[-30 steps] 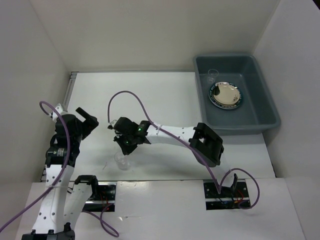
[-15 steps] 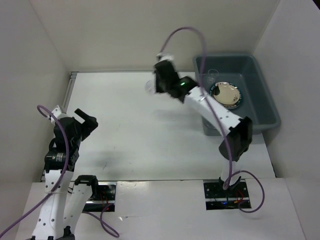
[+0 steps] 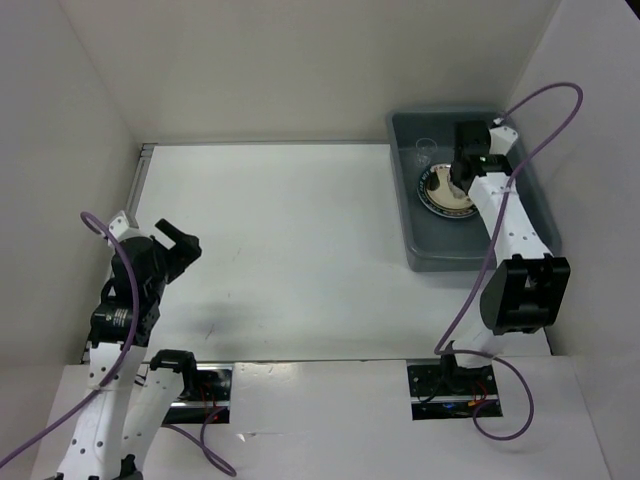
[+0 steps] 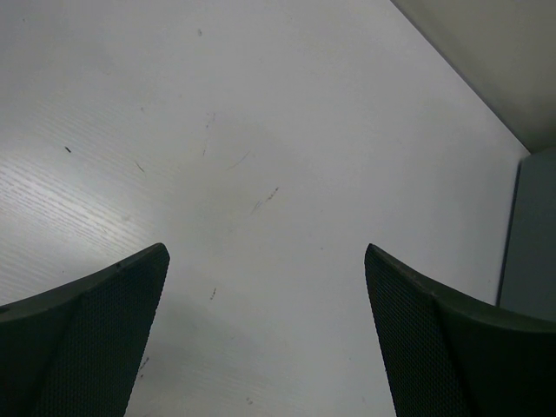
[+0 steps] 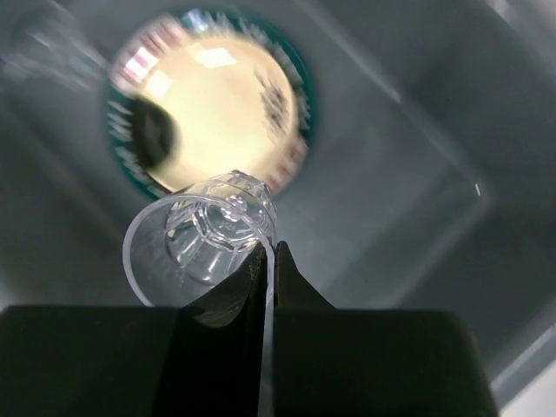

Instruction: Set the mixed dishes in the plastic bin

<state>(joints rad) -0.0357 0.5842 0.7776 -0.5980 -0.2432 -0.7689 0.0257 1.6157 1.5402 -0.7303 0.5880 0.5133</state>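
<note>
The grey-blue plastic bin [image 3: 535, 215] stands at the far right of the table. In it lies a plate with a teal patterned rim and cream middle [image 3: 440, 200], also in the right wrist view [image 5: 208, 87]. A clear cup [image 3: 423, 152] stands in the bin's far left corner. My right gripper [image 5: 271, 252] is over the bin, shut on the wall of a second clear cup [image 5: 204, 243], one finger inside it. In the top view that gripper [image 3: 467, 165] is above the plate. My left gripper [image 3: 178, 240] is open and empty at the near left.
White walls enclose the table on the left, back and right. The bin's left wall [image 4: 534, 243] shows at the right edge of the left wrist view. A purple cable loops above the right arm.
My right arm has swung from the near middle of the table, up and right, to over the bin, carrying the clear cup. The left arm has barely shifted.
</note>
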